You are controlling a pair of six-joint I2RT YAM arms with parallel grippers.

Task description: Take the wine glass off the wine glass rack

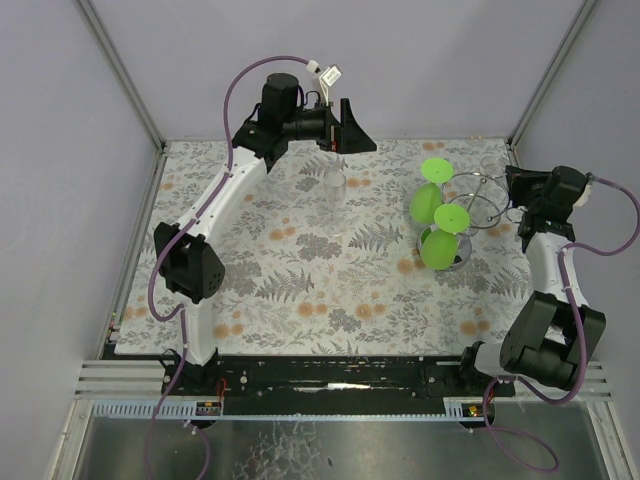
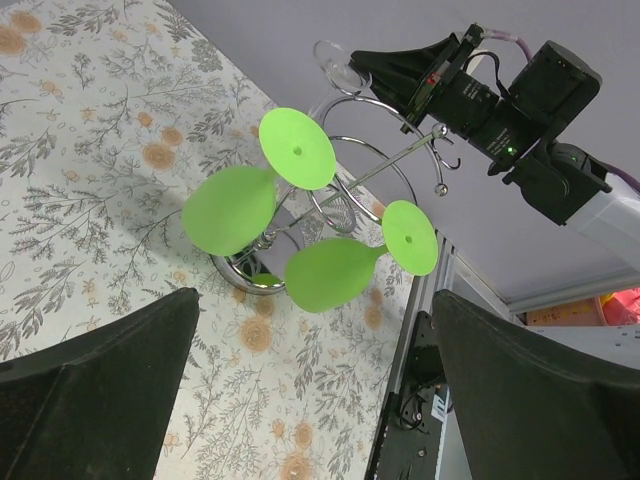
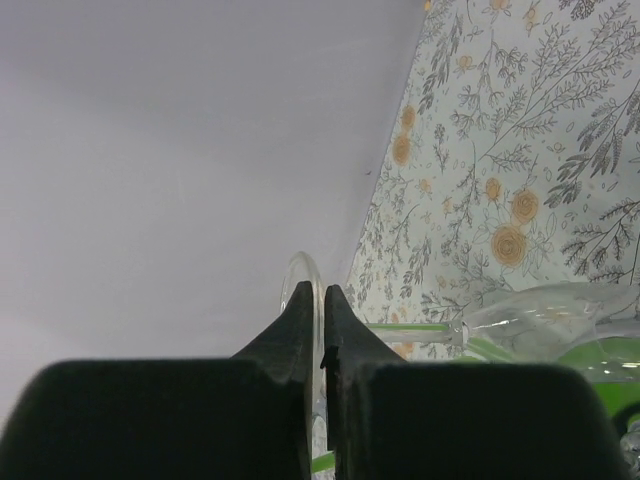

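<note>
Wine glass (image 3: 298,262) foot pinched by right tool (image 3: 318,292) | left tool (image 2: 315,330) spread wide

- A robotics lab cell is showing: plain pale panels (image 1: 60,150) are walling in the fern-print tabletop (image 1: 300,300), metal posts (image 1: 120,70) running up the corners.
- The left arm (image 1: 215,210) and right arm (image 1: 547,265) are sitting bolted to a black rail (image 1: 330,375), purple cables (image 1: 227,110) looping off them.
</note>
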